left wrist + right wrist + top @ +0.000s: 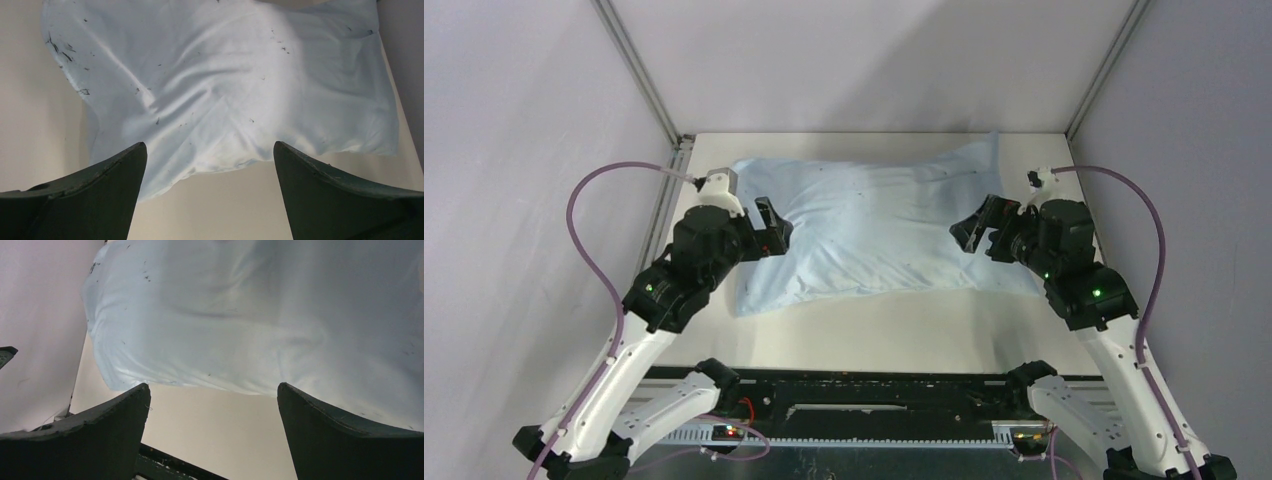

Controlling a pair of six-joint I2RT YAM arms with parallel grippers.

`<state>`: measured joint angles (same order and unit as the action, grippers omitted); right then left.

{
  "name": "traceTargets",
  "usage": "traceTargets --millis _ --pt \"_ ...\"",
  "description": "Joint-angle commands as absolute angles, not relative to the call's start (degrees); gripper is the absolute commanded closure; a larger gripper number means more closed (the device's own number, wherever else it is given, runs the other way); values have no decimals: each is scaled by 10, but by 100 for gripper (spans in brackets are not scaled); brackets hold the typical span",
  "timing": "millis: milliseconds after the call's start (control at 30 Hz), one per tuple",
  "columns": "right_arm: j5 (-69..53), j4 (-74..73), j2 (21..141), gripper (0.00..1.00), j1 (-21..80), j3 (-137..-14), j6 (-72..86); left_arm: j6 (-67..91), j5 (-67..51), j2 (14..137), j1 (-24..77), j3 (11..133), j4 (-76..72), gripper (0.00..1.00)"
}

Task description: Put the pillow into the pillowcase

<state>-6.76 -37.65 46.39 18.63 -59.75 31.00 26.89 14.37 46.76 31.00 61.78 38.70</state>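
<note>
The light blue pillowcase (884, 225) lies across the back half of the table, puffed up and wrinkled, with tiny dark specks. The pillow does not show in any view. My left gripper (772, 228) hovers at the pillowcase's left end, open and holding nothing. In the left wrist view the pillowcase (225, 85) fills the scene beyond the spread jaws of the left gripper (210, 145). My right gripper (974, 228) hangs over the right end, also open and empty. From the right wrist, the pillowcase (250, 315) lies ahead of the right gripper (214, 386).
The beige table (874, 330) is enclosed by grey walls on the left (524, 120), back and right. A black rail (874, 410) runs along the near edge between the arm bases. Purple cables (584, 250) loop beside each arm.
</note>
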Motion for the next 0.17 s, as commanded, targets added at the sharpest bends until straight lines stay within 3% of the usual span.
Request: traceTargets --millis 0,133 --pt "-77 -360 464 0 186 -609 303 253 145 467 310 614 372 0" --pt "-78 -362 465 0 186 -609 303 258 145 470 310 612 374 0"
